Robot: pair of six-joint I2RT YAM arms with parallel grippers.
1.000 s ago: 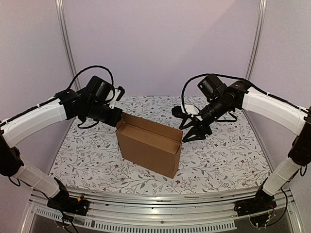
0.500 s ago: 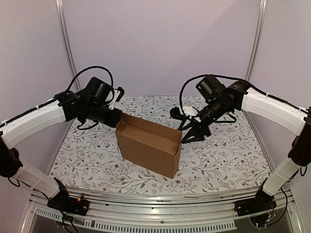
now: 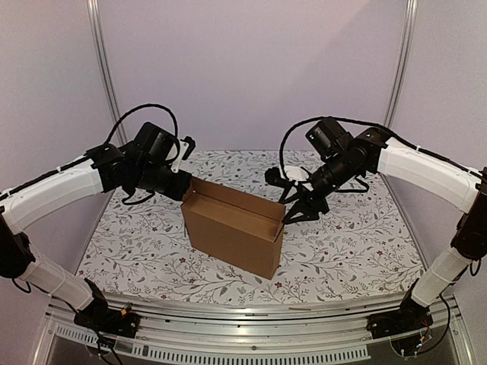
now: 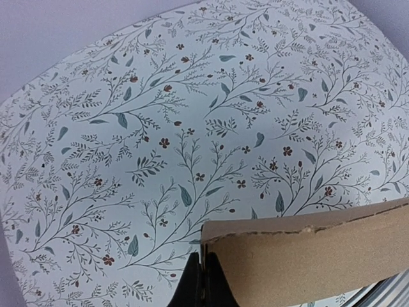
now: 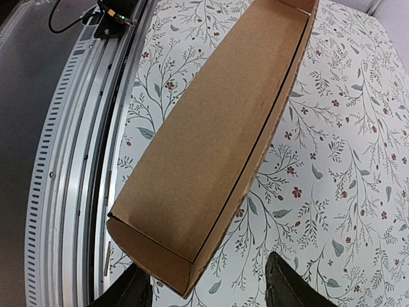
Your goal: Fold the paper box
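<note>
The paper box (image 3: pixel 232 232), a light but stiff shell of brown corrugated cardboard, is seen standing upright and open-topped at the middle of the table (image 3: pixel 365 251). Its upper left corner is pinched in the clenched left hand (image 3: pixel 186 188), while the right hand (image 3: pixel 297 213) is held released just beside its right end. The thin walls are judged easily creased, so a hold is best taken at rims and corners.

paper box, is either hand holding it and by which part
The left hand pinches the paper box by its upper left corner. The right hand is open, holding nothing.
</note>
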